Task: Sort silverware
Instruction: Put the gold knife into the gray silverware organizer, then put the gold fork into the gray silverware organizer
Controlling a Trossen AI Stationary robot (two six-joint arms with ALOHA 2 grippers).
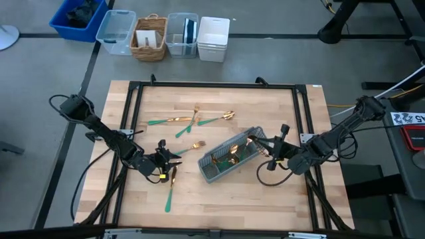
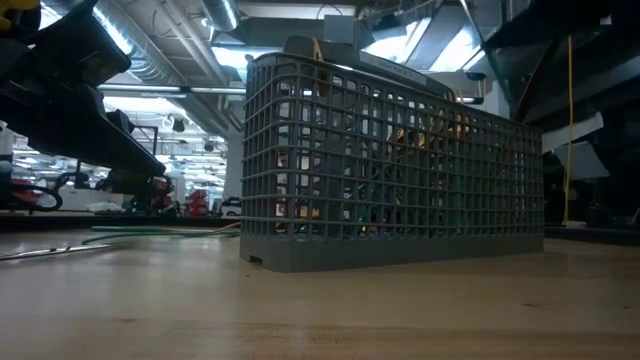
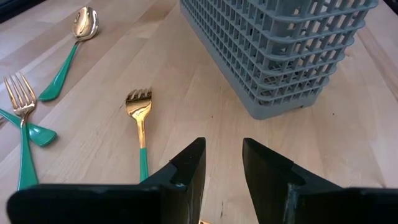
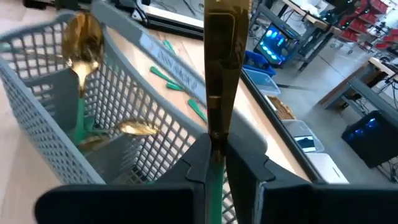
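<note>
Worktop (image 1: 219, 199): pale wood planks inside a black frame, on grey floor. Beyond its 12 o'clock edge, a row of containers: blue bin (image 1: 78, 18), clear tub (image 1: 116, 31), wicker basket (image 1: 150, 37), clear box (image 1: 182, 34), white box (image 1: 214, 38).

Grey caddy (image 1: 232, 156): right of centre, long axis running 8 to 2 o'clock; gold spoon heads (image 4: 86, 38) stand inside, seen best in the right wrist view.

Loose silverware (image 1: 192, 119): several pieces at 11 o'clock of the caddy, teal handles mostly toward 8 o'clock. One fork (image 3: 140, 127) lies just ahead of the left tool, tines toward the caddy.

Left tool (image 3: 222, 168): fingers parted, empty, low over the worktop.

Right tool (image 4: 215, 163): clamped on a knife (image 4: 222, 50), gold blade upright, beside the caddy's 3 o'clock end.
</note>
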